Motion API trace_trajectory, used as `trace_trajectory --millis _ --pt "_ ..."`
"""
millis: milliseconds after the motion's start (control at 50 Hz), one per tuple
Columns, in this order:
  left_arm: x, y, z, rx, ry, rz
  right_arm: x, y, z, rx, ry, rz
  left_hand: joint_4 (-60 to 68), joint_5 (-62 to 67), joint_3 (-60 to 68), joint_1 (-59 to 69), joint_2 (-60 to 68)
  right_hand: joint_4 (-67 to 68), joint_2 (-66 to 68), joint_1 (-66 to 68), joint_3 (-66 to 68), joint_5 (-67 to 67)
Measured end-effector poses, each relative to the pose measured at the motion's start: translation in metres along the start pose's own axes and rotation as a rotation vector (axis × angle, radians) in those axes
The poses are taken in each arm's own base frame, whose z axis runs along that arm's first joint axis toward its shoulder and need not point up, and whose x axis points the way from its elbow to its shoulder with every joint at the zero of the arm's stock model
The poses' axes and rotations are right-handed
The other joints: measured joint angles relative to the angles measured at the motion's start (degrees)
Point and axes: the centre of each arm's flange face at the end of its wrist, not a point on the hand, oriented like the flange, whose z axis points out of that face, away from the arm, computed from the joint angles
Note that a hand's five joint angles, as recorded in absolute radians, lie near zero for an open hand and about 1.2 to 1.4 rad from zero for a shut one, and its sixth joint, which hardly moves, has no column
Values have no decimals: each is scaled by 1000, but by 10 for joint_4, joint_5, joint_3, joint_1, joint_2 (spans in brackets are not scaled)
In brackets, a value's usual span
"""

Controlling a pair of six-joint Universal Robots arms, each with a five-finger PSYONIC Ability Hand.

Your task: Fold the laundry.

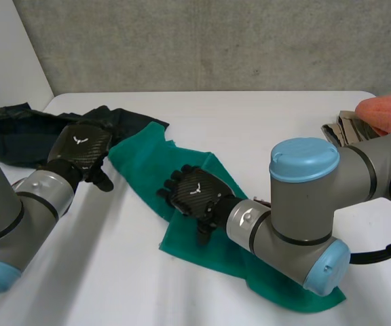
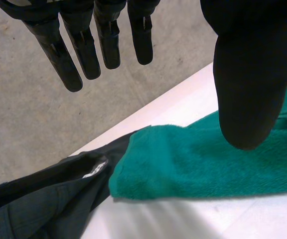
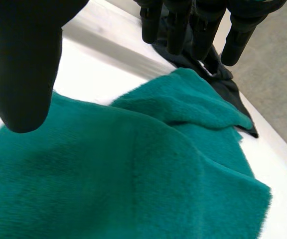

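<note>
Towel [image 1: 144,163], green, lies rumpled and slantwise on the table [image 1: 250,122], its far corner touching the dark garment [image 1: 15,136]. No fold made yet, by the look of it. Right hand [image 1: 194,192] is over the towel's middle, fingers straight, thumb apart, gripping nothing. It's probably on its way to grasp the cloth. Left hand [image 1: 80,146] hovers just off that far corner, above the dark garment, also released and empty, likely lined up to take the corner. Orange cloth [image 1: 389,112] lies well apart from the towel, probably queued.
</note>
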Motion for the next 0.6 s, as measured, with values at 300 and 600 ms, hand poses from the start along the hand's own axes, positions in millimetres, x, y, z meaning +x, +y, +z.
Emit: trace_trajectory --millis 300,600 --pt "35 4 -4 3 143 -9 23 13 -60 -194 155 67 6 16 1 1 1 -6 0 0 -5 -13" --pt "47 1 -7 22 171 -8 20 56 -84 -357 160 164 6 16 1 1 1 295 305 269 297 277"
